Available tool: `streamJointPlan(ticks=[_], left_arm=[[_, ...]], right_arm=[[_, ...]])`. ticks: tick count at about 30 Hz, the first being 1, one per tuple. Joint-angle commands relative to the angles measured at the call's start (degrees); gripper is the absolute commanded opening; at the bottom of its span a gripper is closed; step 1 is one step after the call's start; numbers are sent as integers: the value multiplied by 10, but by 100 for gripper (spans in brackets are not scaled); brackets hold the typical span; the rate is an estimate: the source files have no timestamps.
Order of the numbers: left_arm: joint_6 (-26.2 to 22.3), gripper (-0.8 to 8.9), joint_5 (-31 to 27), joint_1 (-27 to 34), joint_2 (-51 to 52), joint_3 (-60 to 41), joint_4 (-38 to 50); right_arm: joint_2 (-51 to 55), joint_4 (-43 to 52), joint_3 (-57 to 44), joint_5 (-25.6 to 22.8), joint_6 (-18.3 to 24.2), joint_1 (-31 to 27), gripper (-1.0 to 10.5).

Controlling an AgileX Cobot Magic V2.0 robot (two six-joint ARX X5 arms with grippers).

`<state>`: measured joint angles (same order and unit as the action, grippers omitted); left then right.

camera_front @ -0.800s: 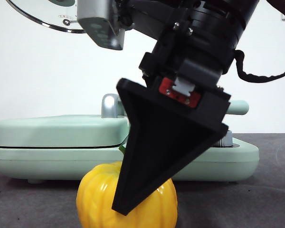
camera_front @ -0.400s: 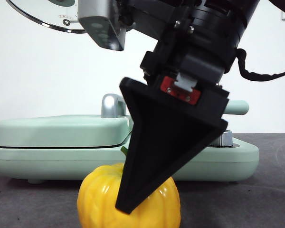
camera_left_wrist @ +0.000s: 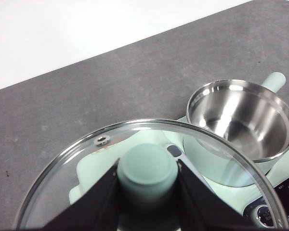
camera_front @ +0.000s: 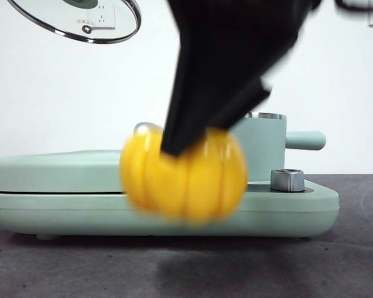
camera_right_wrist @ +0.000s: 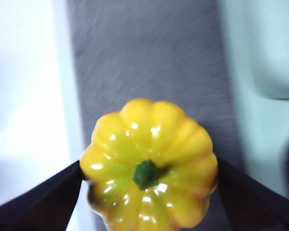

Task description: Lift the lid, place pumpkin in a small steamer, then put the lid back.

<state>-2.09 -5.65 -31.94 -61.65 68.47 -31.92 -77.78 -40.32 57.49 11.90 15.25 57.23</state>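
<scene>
Yellow and shiny, the pumpkin (camera_right_wrist: 149,166) is sitting between the two black jaws of the right gripper (camera_right_wrist: 149,192), squeezed on both sides, up off the grey table (camera_front: 298,267). The left gripper (camera_left_wrist: 148,192) is pinching the green knob of the glass lid (camera_left_wrist: 86,159) between its jaws, up in the air. The small steamer (camera_left_wrist: 241,120) is standing open just past that lid.

You get bright, even light with a washed-out white backdrop. In the front view the pumpkin (camera_front: 184,176) and the right tool (camera_front: 188,144) smear with motion blur over a soft shadow on the tabletop (camera_front: 336,261). Glare streaks the small steamer (camera_left_wrist: 241,120); the right wrist view looks soft throughout.
</scene>
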Motion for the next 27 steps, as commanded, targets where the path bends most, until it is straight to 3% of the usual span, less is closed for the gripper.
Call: streamJointPlan(ticks=[1, 6, 12, 27], left_arm=[[-2, 10, 0, -2, 2, 14, 15], [1, 10, 0, -2, 2, 14, 15], [2, 10, 0, -2, 2, 14, 15], [7, 10, 0, -2, 2, 14, 15]], right_arm=[[20, -40, 33, -38, -48, 2, 354], [53, -124, 104, -139, -78, -7, 354], [52, -215, 210, -152, -108, -56, 355], [-10, -23, 245, -137, -70, -205, 355]])
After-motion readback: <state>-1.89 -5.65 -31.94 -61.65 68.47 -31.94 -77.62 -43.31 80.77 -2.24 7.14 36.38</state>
